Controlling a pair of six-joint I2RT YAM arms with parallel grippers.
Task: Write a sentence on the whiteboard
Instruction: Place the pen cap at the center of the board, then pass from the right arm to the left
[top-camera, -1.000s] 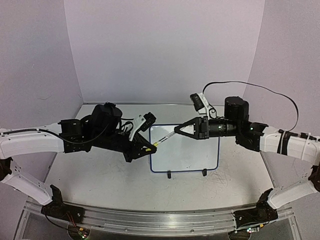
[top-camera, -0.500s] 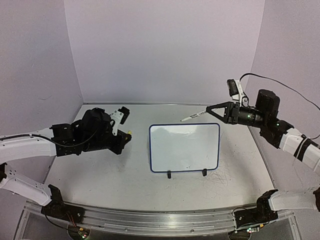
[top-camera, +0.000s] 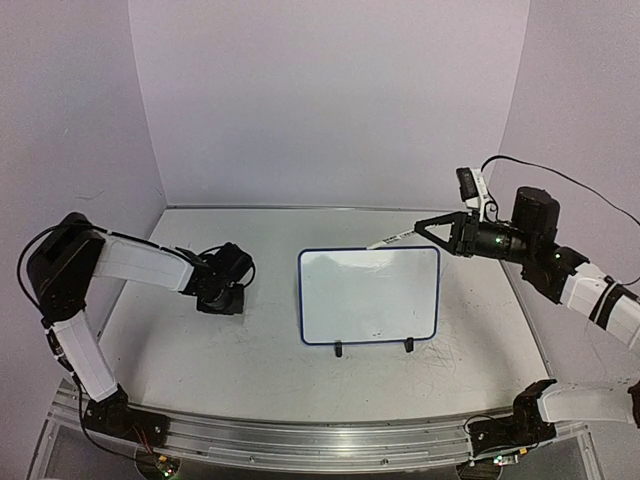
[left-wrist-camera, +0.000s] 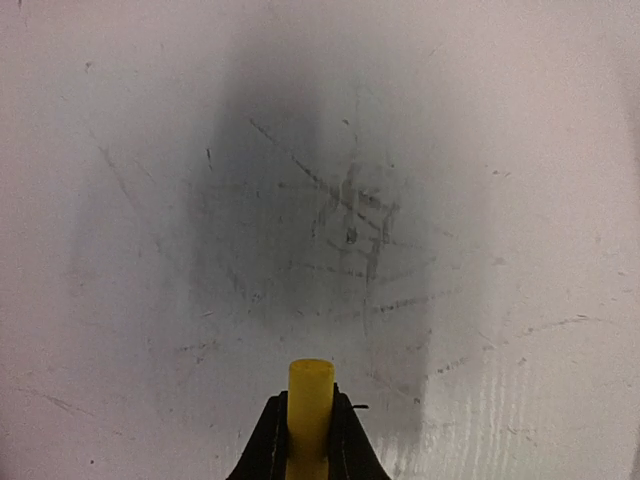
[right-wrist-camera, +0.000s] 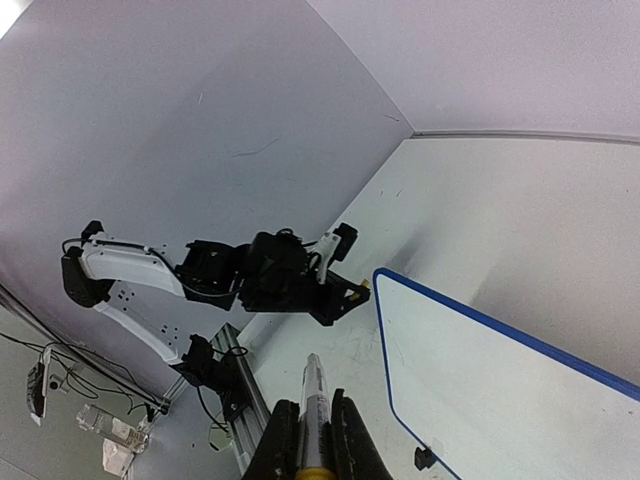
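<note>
As the whiteboard (top-camera: 369, 295) sits mid-table with no sentence visible, all the writing looks left to do; right gripper (top-camera: 420, 232) clamps a marker (top-camera: 392, 238) over its far edge; left gripper (left-wrist-camera: 310, 425) pinches a yellow cap (left-wrist-camera: 311, 385) above the scribbled tabletop (left-wrist-camera: 500, 150).

Any writing on the whiteboard (top-camera: 368, 295) is too faint to read from above, and the yellow cap (left-wrist-camera: 311, 395) and marker (right-wrist-camera: 313, 400) run off the wrist views' lower edges.

Grey scribble marks (left-wrist-camera: 350, 230) cross the worktop (top-camera: 250, 350); a marker (top-camera: 390, 239) hangs above its right, a yellow cap (left-wrist-camera: 311, 395) over its left.
</note>
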